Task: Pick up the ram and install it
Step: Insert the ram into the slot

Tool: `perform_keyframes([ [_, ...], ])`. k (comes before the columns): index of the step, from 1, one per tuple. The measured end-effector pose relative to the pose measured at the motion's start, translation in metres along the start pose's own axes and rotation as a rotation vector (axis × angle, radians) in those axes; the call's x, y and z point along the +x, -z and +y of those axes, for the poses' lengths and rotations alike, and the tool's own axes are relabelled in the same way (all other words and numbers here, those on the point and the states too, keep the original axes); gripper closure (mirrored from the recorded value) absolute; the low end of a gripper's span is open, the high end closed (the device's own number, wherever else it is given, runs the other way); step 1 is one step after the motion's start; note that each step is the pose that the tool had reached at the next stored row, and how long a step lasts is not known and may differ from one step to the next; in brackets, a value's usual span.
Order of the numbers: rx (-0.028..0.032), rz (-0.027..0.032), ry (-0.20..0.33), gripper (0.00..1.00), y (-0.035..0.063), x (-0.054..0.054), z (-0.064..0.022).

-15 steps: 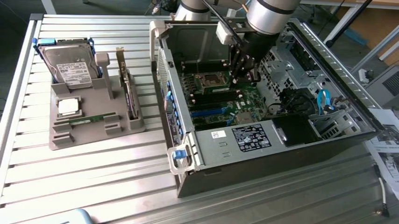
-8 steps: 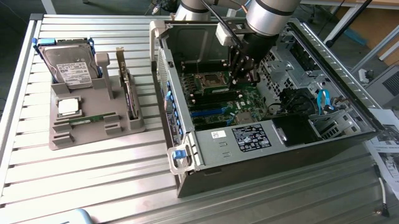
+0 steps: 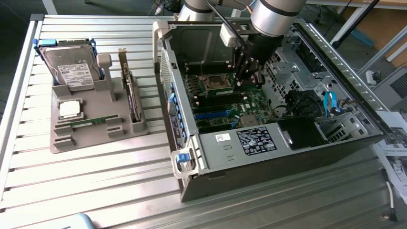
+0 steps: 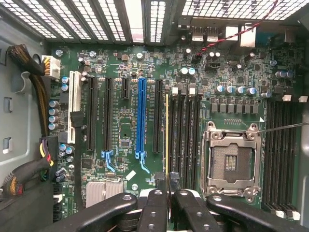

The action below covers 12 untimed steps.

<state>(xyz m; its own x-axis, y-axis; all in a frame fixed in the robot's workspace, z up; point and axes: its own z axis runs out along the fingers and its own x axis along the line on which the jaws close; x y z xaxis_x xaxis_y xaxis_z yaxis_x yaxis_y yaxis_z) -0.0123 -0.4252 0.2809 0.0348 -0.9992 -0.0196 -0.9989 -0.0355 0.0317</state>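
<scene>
In the wrist view the ram (image 4: 167, 135) shows edge-on as a thin yellow-green line, with my gripper (image 4: 167, 180) shut on its near end. It runs parallel to the bank of black memory slots (image 4: 186, 140), over the slot farthest from the empty processor socket (image 4: 231, 162). Whether its edge touches the slot I cannot tell. In the exterior view my gripper (image 3: 249, 76) reaches down into the open computer case (image 3: 279, 143), just above the motherboard (image 3: 229, 107) beside the socket (image 3: 216, 82).
A grey tray (image 3: 95, 138) at the exterior view's left holds a hard drive (image 3: 70, 67), a square silver chip (image 3: 68, 109), an upright expansion card (image 3: 130, 90) and a thin green stick (image 3: 86, 123). Case walls, drive cages (image 3: 299, 71) and cables (image 4: 34, 101) surround the board.
</scene>
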Motion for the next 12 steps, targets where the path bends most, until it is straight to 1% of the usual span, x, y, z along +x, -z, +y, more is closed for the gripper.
perform_keyframes([
  [8, 0.0006, -0.0010, -0.027, 0.88, -0.0011, 0.0000, 0.0000],
  [12, 0.0007, -0.0012, -0.027, 0.88, -0.0012, -0.0003, 0.0000],
])
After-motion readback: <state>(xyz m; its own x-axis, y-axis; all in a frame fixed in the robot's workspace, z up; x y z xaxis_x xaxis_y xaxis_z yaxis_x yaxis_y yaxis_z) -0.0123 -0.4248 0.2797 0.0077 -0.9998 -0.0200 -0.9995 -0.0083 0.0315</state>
